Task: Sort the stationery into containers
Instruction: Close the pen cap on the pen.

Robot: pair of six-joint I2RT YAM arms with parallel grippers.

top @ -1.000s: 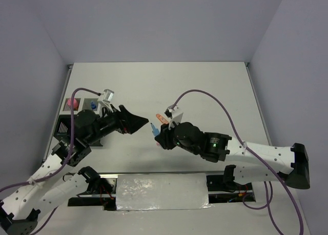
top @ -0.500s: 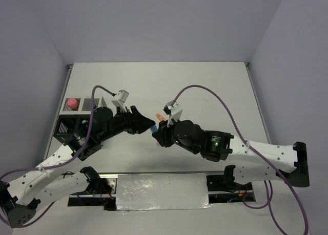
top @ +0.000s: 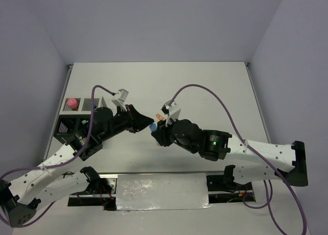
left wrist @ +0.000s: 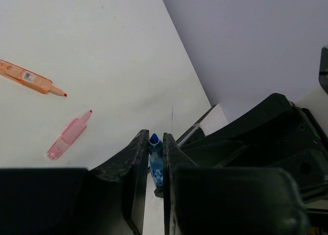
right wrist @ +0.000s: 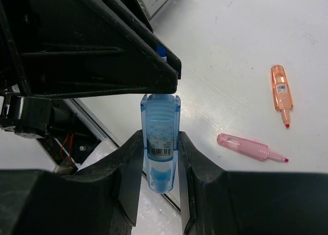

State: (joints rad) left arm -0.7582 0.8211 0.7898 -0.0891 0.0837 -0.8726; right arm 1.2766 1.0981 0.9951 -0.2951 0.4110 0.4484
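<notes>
Table (top: 205,86), blue pen (right wrist: 161,120) between 2 grippers (left wrist: 156,145) (right wrist: 160,143)

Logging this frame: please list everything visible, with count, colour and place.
blue highlighter: one, clear blue, in the air, held between both grippers
orange highlighter: one, orange, lying on the table
pink highlighter: one, pink, on the table near the orange one, not touching it
organizer: one, black and white compartments, table's left edge
pink-capped item: one, at the organizer's far side
small blue item: one, also there
table: one, white
cables: two, purple, one per arm
left gripper: black fingers closed on the highlighter's tip
right gripper: black fingers closed on its body
</notes>
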